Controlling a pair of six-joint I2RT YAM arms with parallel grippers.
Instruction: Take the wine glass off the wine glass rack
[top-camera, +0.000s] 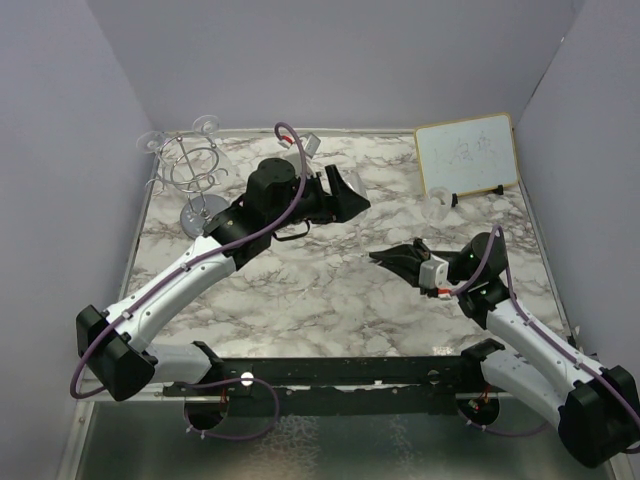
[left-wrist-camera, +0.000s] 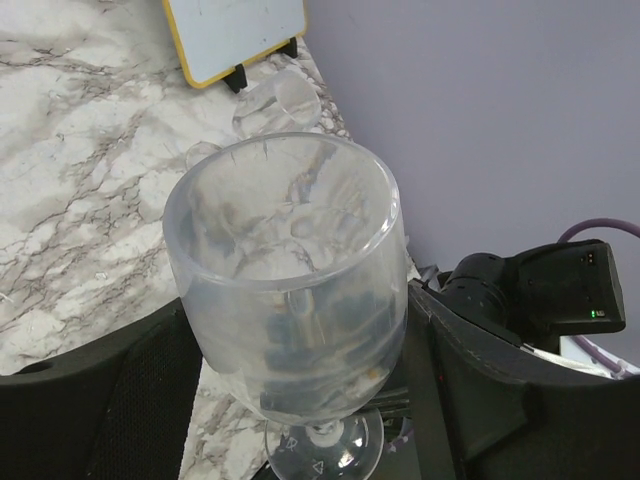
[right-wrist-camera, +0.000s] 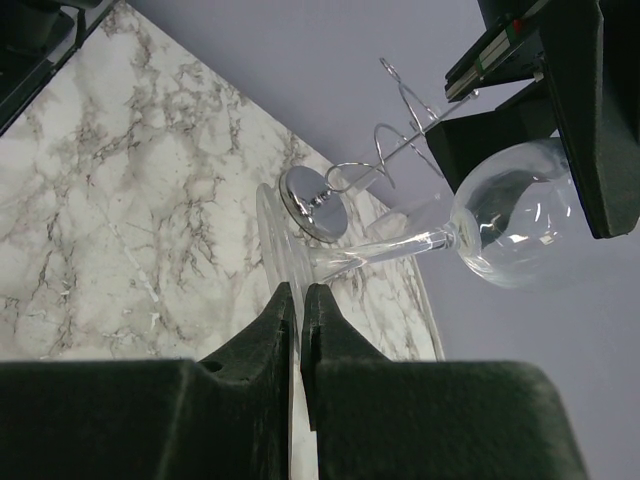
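Note:
A clear wine glass (left-wrist-camera: 290, 270) hangs in the air over the middle of the table, held at both ends. My left gripper (top-camera: 350, 195) has its fingers (left-wrist-camera: 450, 380) on either side of the bowl, pressed against it. My right gripper (right-wrist-camera: 298, 290) is shut on the edge of the glass's round foot (right-wrist-camera: 272, 245), and the stem runs from there to the bowl (right-wrist-camera: 510, 220). The wine glass rack (top-camera: 195, 170), chrome wire with a mirror-like base (right-wrist-camera: 315, 195), stands at the far left corner, apart from the held glass.
Two more glasses (top-camera: 205, 125) hang on the rack. Another clear glass (top-camera: 437, 205) stands in front of a yellow-framed whiteboard (top-camera: 467, 155) at the far right. Grey walls close in the back and both sides.

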